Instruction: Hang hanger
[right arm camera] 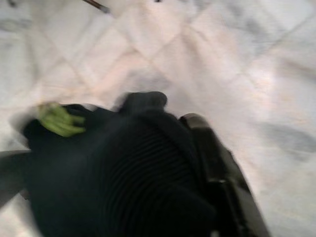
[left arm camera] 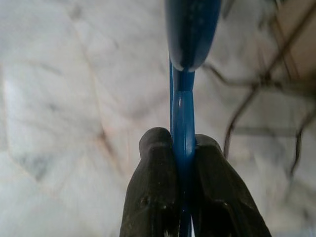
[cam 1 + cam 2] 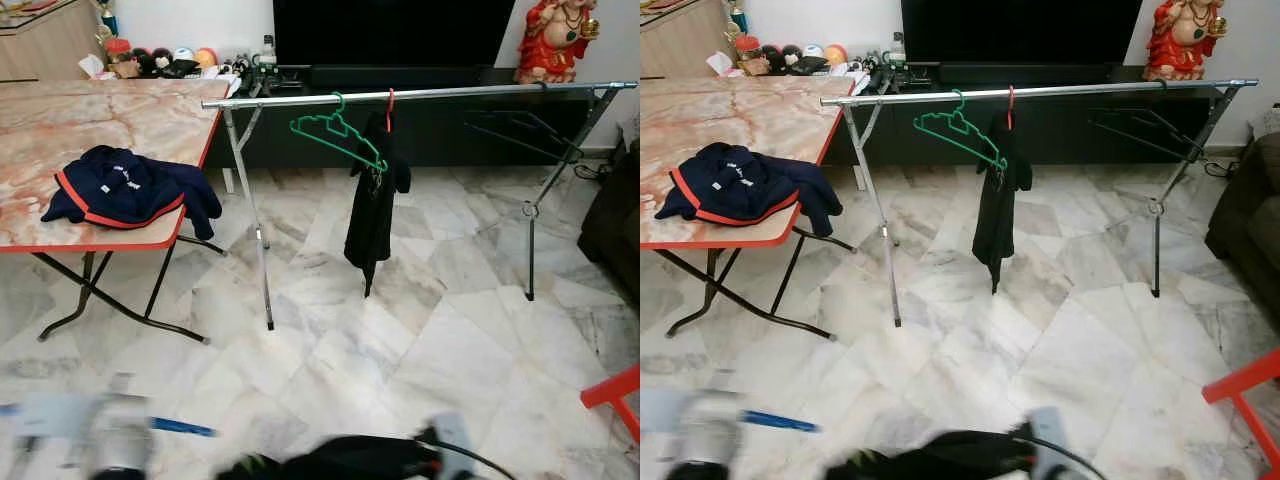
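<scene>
High over the marble floor, the left gripper pinches a blue hanger tight between its fingers. The right gripper has a black cloth bunched on it; I cannot tell how its jaws stand. Ahead, a silver rail holds a green hanger and a black garment.

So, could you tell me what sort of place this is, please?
Most likely a home living room: a marble-tiled floor, a dark TV cabinet against the wall, and a metal clothes rail holding a black garment.
</scene>
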Controlling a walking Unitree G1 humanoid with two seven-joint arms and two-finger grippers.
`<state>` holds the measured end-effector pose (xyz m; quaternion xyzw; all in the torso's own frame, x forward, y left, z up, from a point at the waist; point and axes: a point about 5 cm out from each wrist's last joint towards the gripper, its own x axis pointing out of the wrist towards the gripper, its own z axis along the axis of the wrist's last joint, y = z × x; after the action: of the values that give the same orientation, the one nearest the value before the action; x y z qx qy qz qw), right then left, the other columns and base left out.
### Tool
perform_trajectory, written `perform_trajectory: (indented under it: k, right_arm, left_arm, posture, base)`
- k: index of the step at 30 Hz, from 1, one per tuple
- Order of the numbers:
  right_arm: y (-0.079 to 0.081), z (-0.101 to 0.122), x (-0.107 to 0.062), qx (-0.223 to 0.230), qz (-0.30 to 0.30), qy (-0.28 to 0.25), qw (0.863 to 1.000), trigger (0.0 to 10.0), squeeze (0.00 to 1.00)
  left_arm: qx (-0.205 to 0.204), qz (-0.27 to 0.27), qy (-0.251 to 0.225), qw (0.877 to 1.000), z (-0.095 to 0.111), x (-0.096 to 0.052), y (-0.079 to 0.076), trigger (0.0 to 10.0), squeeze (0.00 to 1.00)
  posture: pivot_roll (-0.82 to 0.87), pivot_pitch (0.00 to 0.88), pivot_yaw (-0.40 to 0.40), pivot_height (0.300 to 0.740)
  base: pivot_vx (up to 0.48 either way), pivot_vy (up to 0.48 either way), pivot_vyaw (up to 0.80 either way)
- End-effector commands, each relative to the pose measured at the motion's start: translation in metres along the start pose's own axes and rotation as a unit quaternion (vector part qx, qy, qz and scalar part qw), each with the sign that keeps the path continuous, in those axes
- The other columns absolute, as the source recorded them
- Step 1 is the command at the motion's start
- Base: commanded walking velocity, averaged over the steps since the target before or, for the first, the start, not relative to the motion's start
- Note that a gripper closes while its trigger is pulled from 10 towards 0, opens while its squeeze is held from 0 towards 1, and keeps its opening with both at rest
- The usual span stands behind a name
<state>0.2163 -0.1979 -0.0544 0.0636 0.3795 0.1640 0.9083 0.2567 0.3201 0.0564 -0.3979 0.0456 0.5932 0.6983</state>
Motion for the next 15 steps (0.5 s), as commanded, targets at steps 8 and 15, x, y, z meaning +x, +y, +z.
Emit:
perform_trajectory:
  k: [8, 15]
  right_arm:
    - [-0.011, -0.001, -0.007, 0.024, -0.027, -0.021, 0.999, 0.0, 0.00]
    - [-0.019, 0.032, -0.005, 0.083, -0.097, -0.131, 0.983, 0.0, 0.00]
  left_arm:
    - [0.131, -0.202, 0.033, 0.970, -0.018, -0.003, -0.030, 10.0, 0.00]
    - [0.501, -0.395, 0.064, 0.768, -0.085, -0.025, 0.009, 10.0, 0.00]
  posture:
    - [0.00, 0.070, 0.026, 0.740]
    - [-0.01, 0.060, 0.033, 0.740]
  base:
    - [0.000, 0.000, 0.00]
    - [0.000, 0.000, 0.00]
